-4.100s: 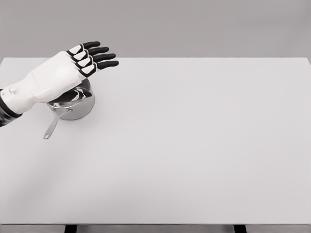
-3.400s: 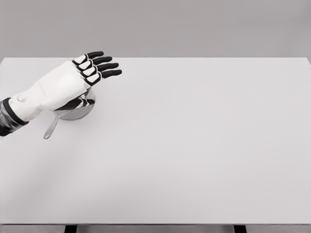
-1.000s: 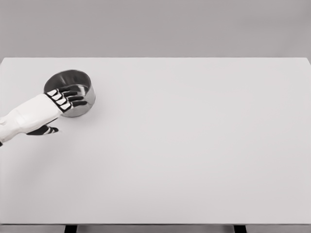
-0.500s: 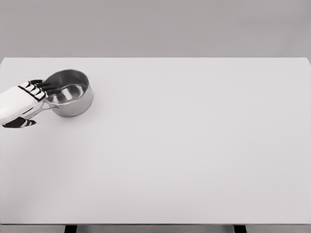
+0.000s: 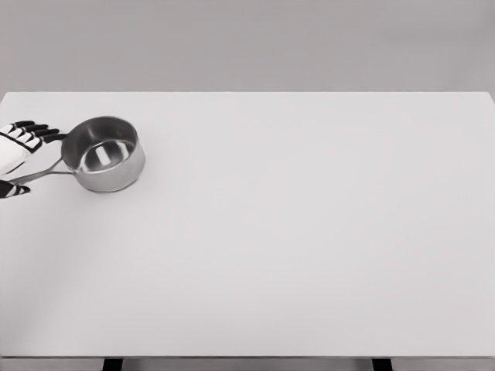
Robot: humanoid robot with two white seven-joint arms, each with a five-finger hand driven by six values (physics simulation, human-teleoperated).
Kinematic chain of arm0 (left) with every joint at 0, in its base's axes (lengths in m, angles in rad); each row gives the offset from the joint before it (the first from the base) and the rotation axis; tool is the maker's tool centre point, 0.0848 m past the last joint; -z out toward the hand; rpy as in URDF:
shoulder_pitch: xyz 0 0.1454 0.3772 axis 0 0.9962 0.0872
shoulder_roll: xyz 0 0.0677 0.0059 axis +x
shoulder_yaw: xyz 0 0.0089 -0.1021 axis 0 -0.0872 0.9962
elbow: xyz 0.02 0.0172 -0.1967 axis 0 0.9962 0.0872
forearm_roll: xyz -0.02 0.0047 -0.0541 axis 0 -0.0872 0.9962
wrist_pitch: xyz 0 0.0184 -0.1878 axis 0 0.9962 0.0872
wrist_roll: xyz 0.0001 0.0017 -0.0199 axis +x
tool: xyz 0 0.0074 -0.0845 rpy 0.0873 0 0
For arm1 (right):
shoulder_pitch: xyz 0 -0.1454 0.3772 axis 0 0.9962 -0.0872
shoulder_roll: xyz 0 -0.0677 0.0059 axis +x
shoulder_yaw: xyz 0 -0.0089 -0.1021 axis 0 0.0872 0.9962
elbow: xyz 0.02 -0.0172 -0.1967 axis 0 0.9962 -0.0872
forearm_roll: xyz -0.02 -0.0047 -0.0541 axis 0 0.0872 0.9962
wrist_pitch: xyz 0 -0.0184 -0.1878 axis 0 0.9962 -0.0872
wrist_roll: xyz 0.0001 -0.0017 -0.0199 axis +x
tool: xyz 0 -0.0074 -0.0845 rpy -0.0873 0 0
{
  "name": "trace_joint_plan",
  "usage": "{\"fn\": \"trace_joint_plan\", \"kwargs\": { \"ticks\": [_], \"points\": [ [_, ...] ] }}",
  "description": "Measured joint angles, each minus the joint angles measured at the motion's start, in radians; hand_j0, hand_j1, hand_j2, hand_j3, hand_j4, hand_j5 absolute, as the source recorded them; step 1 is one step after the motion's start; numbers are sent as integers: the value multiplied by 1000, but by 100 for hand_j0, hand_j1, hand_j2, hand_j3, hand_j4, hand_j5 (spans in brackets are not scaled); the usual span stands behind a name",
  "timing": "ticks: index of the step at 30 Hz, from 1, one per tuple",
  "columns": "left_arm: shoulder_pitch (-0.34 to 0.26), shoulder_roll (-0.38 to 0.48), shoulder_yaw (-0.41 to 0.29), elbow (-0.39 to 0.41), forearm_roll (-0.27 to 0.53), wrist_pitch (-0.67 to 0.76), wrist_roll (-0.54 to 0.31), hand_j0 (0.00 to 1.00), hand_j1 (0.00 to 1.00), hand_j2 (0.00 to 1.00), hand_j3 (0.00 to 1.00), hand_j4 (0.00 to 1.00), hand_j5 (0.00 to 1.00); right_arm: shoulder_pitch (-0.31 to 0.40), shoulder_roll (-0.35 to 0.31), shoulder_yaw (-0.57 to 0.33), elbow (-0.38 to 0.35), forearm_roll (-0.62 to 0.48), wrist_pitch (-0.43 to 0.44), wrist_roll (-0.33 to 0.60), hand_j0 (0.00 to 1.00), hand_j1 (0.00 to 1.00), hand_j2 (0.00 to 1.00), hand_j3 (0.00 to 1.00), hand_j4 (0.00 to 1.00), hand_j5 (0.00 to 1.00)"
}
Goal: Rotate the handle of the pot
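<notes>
A pale tabletop (image 5: 294,232) fills the view under a grey wall. The steel pot (image 5: 103,153) sits near its far left, handle (image 5: 39,175) pointing left (slightly toward the viewer). The left hand (image 5: 17,151), at the picture's edge, has its fingers extended, the handle running under it; whether it actually grips it cannot be told.

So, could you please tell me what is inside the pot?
Nothing shows inside the pot: only its shiny bare bottom and walls. The near wall hides a thin strip of the floor.
</notes>
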Motion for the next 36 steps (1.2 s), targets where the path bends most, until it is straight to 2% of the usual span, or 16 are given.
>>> {"fn": "trace_joint_plan", "kwargs": {
  "ticks": [22,29,36],
  "points": [
    [-2,0,8,15,-3,0,0,100,100,100,100,100,100,0,0,0,0,0,0,-1,100,100,100,100,100,100],
    [-2,-2,6,50,-5,0,0,100,100,100,100,100,100,0,0,0,0,0,0,0,100,100,100,100,100,100],
    [-40,-4,3,84,-8,0,0,100,100,100,100,100,100,0,0,0,0,0,0,0,100,100,100,100,100,100]
  ]
}}
